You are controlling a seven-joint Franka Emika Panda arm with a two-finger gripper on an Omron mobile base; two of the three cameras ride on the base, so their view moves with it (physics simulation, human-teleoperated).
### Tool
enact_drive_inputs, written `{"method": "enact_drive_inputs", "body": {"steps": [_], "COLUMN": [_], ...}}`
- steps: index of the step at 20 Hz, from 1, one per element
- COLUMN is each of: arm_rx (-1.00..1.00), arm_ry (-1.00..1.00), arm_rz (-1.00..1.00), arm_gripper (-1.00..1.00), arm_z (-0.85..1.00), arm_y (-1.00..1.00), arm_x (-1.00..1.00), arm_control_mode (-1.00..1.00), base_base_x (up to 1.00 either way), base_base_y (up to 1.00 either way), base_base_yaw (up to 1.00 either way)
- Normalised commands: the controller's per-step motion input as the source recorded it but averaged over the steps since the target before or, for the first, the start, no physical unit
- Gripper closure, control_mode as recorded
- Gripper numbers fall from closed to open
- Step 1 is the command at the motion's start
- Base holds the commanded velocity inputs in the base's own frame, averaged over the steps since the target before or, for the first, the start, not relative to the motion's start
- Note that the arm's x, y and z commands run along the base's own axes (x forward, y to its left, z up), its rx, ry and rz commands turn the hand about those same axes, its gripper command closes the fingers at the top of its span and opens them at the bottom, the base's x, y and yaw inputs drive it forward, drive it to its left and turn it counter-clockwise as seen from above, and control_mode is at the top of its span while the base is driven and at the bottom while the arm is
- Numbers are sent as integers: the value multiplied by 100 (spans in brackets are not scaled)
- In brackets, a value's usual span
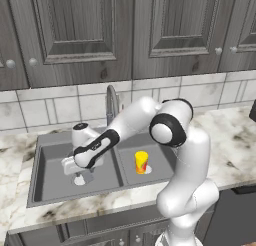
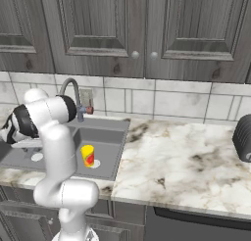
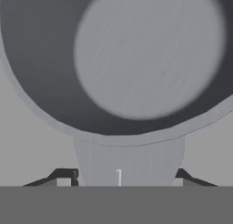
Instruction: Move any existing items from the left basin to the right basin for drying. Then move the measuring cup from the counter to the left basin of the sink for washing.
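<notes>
The dark grey measuring cup (image 3: pixel 150 54) looms close in the hand view, its flat handle (image 3: pixel 129 159) running down between my fingertips. My gripper (image 3: pixel 123 180) is shut on that handle, both jaws against its sides. From the left base view, my gripper (image 1: pixel 79 174) hangs low in the left basin (image 1: pixel 50 177), holding the measuring cup (image 1: pixel 80 180) just over the floor near the drain. The yellow cup (image 1: pixel 141 162) with its orange-red marking stands upright in the right basin (image 1: pixel 162 160), beside the pale drain; the right base view shows the yellow cup (image 2: pixel 87 156) too.
The curved grey tap (image 1: pixel 112 102) rises behind the sink's divider, close to my forearm. Marble-look counter (image 2: pixel 181 156) spreads to the right of the sink, with a dark ribbed object (image 2: pixel 242 137) at its far right. Grey cabinet doors hang above.
</notes>
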Motion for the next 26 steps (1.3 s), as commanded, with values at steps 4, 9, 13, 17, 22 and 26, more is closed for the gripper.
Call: {"method": "enact_drive_inputs", "body": {"steps": [4,9,13,17,22,26], "arm_rx": [0,0,0,0,0,0], "arm_ry": [0,0,0,0,0,0], "arm_rz": [-2,-1,-1,-1,0,0], "arm_gripper": [100,100,100,100,100,100], "arm_z": [-20,-21,-20,-19,-18,-18], "arm_y": [9,9,7,8,6,8], "arm_x": [19,17,16,14,7,5], "arm_control_mode": [-100,-100,-100,-100,-100,-100], "base_base_x": [0,0,0,0,0,0], "base_base_y": [0,0,0,0,0,0], "base_base_yaw": [0,0,0,0,0,0]}}
